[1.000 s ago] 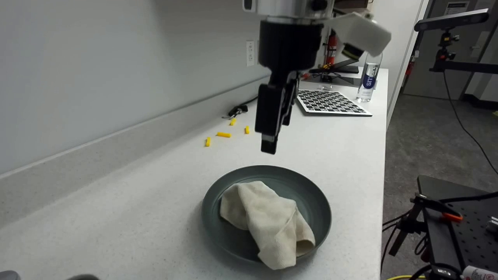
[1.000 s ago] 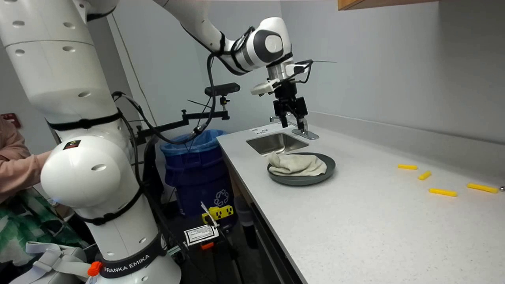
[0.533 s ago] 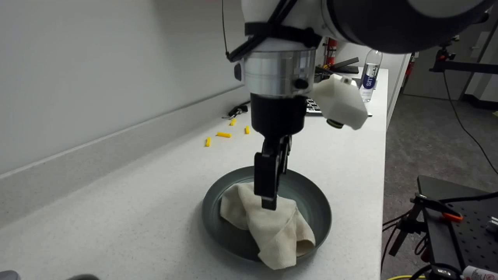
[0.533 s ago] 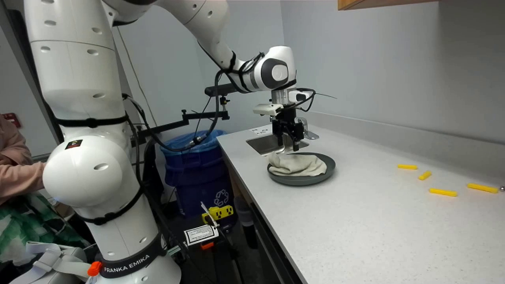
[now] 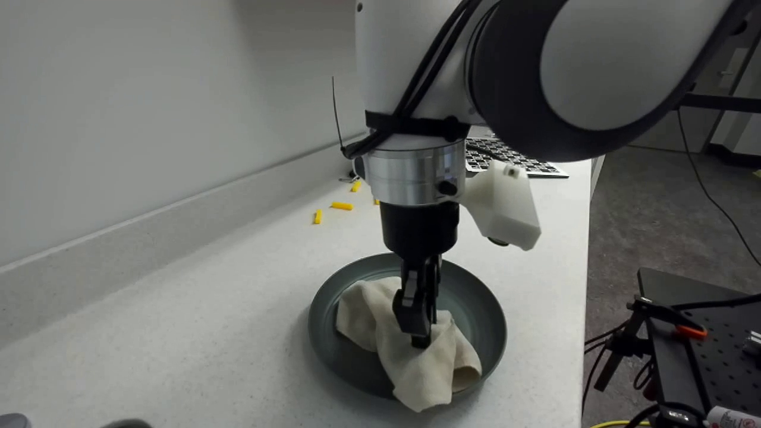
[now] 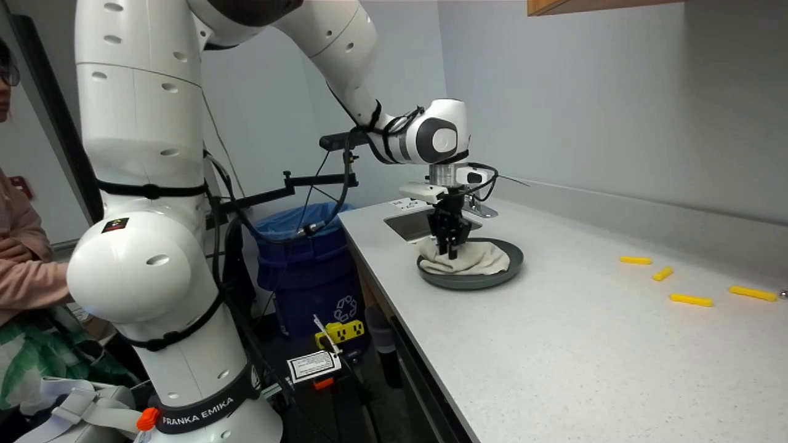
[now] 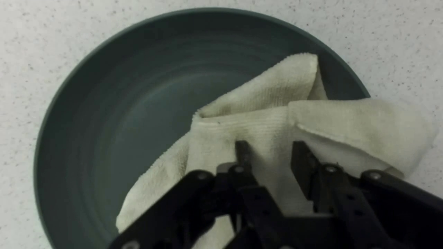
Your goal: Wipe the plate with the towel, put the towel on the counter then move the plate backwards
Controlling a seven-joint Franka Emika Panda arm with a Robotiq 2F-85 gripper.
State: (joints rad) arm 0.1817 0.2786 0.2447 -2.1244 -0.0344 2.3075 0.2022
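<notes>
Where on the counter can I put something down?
The counter looks bare between the plate and the yellow sticks, and between the plate and the wall. It's crowded at the plate: the towel lies there, with the end effector at it.

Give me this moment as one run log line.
hand: low over towel, fingers apart, contact unclear | towel: rumpled on plate, partly overhanging it | plate: on counter | towel to counter: pending

One plate (image 7: 138,114), apparently one towel (image 7: 270,126)
</notes>
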